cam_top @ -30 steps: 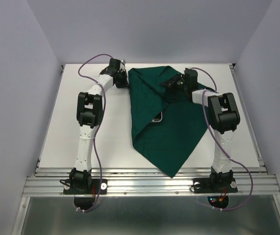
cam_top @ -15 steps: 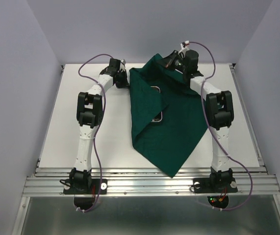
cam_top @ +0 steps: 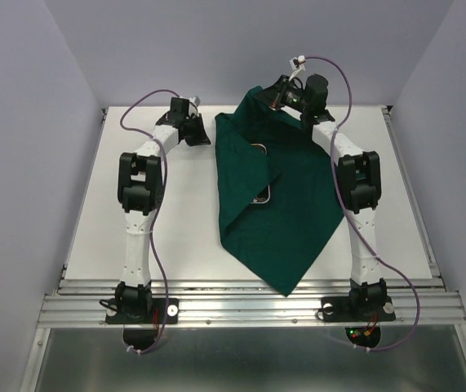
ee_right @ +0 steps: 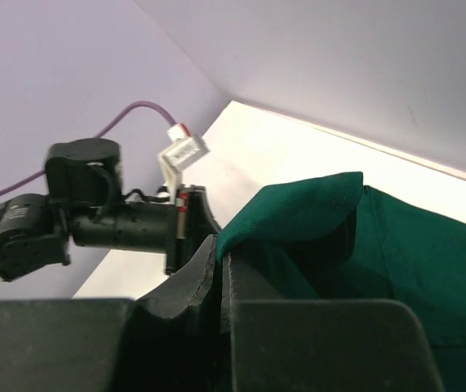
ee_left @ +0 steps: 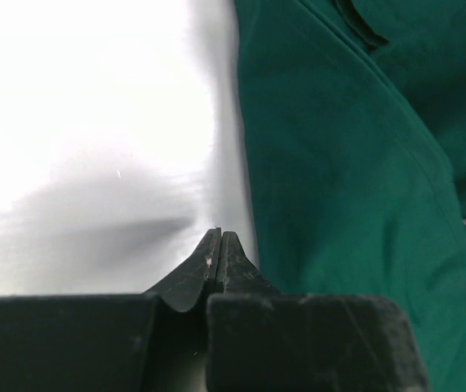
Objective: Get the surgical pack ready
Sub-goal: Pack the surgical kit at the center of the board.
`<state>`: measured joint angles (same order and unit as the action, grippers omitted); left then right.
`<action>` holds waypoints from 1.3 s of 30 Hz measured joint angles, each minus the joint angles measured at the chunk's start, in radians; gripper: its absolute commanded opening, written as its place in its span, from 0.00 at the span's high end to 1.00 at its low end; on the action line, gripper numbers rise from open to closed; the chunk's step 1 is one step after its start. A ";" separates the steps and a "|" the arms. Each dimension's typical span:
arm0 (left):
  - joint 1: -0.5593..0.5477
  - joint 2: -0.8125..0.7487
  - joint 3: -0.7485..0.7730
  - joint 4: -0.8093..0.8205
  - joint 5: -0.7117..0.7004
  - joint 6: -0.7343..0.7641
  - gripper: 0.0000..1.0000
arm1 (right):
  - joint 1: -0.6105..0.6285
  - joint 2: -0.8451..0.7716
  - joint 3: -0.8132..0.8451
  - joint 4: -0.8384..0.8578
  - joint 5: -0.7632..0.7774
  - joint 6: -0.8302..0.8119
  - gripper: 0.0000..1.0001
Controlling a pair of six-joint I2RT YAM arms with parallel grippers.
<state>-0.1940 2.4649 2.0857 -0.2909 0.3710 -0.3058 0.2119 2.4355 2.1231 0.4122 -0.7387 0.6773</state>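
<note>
Item 1, drape [cam_top: 290, 212]: dark green cloth, lying on the table [cam_top: 175, 237] right of centre, between the two arms. Its near point reaches close to the table's front edge. The left side is folded over towards the middle in a long flap. The far corner is lifted clear of the surface at the table's back edge

Item 2, tray [cam_top: 263, 197]: steel, mostly covered by the drape. A shiny corner of rim shows at the flap's edge, and a second bit of rim shows farther back

Item 3, right gripper [cam_top: 275, 96]: stretched out to the far edge, raised above the table, jaws pressed together on the drape's lifted corner. The wrist view shows a rounded fold of green cloth nipped at the fingertips, with the rest falling away to the lower right

Item 4, left gripper [cam_top: 206, 137]: jaws pressed together with nothing between them. The tips sit low over bare table just beside the drape's left edge, apart from the cloth. Whether they touch the surface cannot be told

Item 5, cables [cam_top: 145, 110]: purple, one looping along each arm

Item 6, walls [cam_top: 20, 122]: pale lilac, on three sides of the table
</note>
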 measured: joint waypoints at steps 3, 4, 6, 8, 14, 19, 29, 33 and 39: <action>0.007 -0.090 -0.111 0.050 0.028 -0.005 1.00 | 0.000 0.004 0.000 -0.009 -0.009 -0.010 0.99; 0.009 -0.124 -0.131 0.067 0.052 -0.007 1.00 | 0.000 0.004 0.000 -0.009 -0.011 -0.011 0.99; 0.009 -0.150 -0.132 0.098 0.093 -0.010 1.00 | 0.000 0.006 0.000 -0.008 -0.015 -0.013 0.99; 0.006 -0.171 -0.132 0.135 0.142 -0.017 1.00 | 0.000 0.007 0.000 -0.009 -0.019 -0.014 0.99; -0.011 -0.160 -0.123 0.162 0.204 -0.032 1.00 | 0.000 0.007 0.000 -0.008 -0.025 -0.016 0.99; -0.030 -0.063 -0.019 0.140 0.166 -0.032 1.00 | 0.000 0.007 -0.016 0.002 -0.032 -0.016 0.99; -0.056 0.105 0.119 0.096 0.117 -0.033 1.00 | 0.000 0.007 -0.064 0.008 -0.054 -0.019 0.99; -0.056 0.106 0.120 0.094 0.115 -0.032 1.00 | 0.000 0.007 -0.064 0.008 -0.056 -0.020 0.99; -0.055 0.094 0.101 0.095 0.105 -0.024 1.00 | 0.000 0.004 -0.064 0.007 -0.056 -0.031 0.99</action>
<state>-0.2493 2.5591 2.1868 -0.1955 0.4759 -0.3302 0.2119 2.4393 2.0594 0.4191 -0.7944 0.6460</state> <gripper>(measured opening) 0.024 0.047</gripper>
